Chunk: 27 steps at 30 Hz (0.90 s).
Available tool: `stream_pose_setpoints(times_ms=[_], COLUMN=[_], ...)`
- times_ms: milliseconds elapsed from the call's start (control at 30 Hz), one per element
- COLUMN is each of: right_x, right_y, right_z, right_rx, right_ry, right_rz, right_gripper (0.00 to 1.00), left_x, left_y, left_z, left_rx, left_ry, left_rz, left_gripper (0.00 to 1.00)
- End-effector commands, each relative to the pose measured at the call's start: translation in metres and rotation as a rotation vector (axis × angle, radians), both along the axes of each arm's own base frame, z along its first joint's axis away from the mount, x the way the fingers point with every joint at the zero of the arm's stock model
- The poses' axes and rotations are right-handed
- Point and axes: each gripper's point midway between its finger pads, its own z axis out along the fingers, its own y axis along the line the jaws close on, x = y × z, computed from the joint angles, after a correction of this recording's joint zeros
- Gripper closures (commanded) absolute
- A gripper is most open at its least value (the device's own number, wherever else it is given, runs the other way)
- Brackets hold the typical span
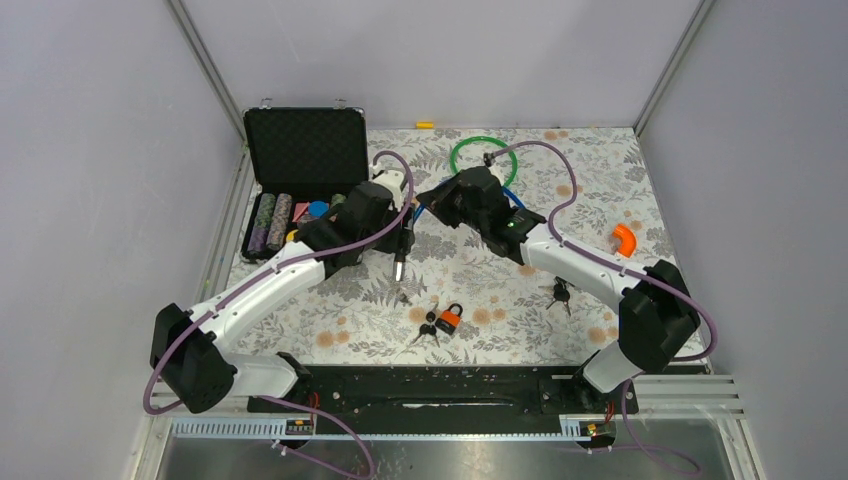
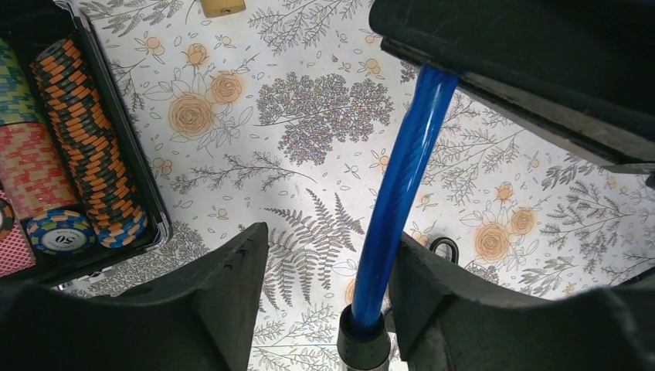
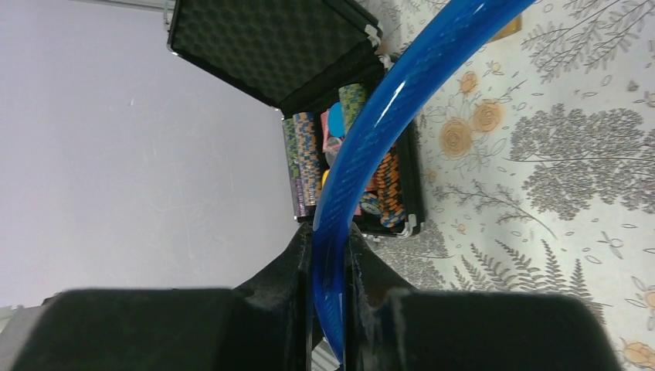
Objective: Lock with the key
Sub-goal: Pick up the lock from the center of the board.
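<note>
Just right of the chip case [image 1: 305, 150], the blue cable lock [image 2: 402, 170] hangs between both arms, off the cloth. Right gripper [image 3: 328, 232] is clenched on the cable, its wrist camera facing the case. Left gripper [image 2: 328, 255] is released: jaws apart, cable running between them, metal end [image 2: 363, 348] pointing down. I read this as the hand-off before keying; lock body visible at the cable's end. Next you need a key: a bunch [image 1: 428, 328] lies on the base side of the case, touching the orange padlock [image 1: 449, 320]. Both arms reach inward, elbows out.

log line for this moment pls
right fingers: shut on blue cable | left fingers: open around blue cable | orange padlock: untouched
</note>
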Motion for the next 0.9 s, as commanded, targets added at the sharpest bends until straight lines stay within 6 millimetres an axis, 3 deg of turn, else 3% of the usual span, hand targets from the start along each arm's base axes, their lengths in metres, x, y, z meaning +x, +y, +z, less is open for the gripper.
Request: stream_pose_setpoints(times_ms=[0,133,333,533,667,867], right_x=[0.005,0.006,0.006,0.006,0.004,-0.003], right_y=[-0.019,-0.024,-0.024,-0.023,-0.023,-0.026], right_z=[0.023,0.024,0.023,0.034,0.044,0.069], right_rx=[-0.063,-0.092,-0.096,-0.094,-0.098,-0.112], right_ry=[-0.08,-0.089,-0.09,-0.133,-0.179,-0.314], right_rz=[-0.052,-0.065,-0.069,-0.048,-0.028,0.026], right_gripper=[1.0,1.0,1.0,0.98,0.78,0.31], left_x=[0.018,0.017,0.013,0.015,0.02,0.028], left_y=[0.002,-0.001,-0.007,-0.004,-0.001,0.011], left_z=[0.031,0.035,0.035,0.036,0.052,0.097], left_rx=[0.011,0.004,0.009,0.013,-0.005,-0.056], left_ry=[-0.13,-0.138,-0.14,-0.148,-0.207,-0.364], left_rz=[0.028,0.017,-0.013,0.009,0.036,0.094], left_gripper=[0.43,0.51,0.97,1.0,1.0,1.0])
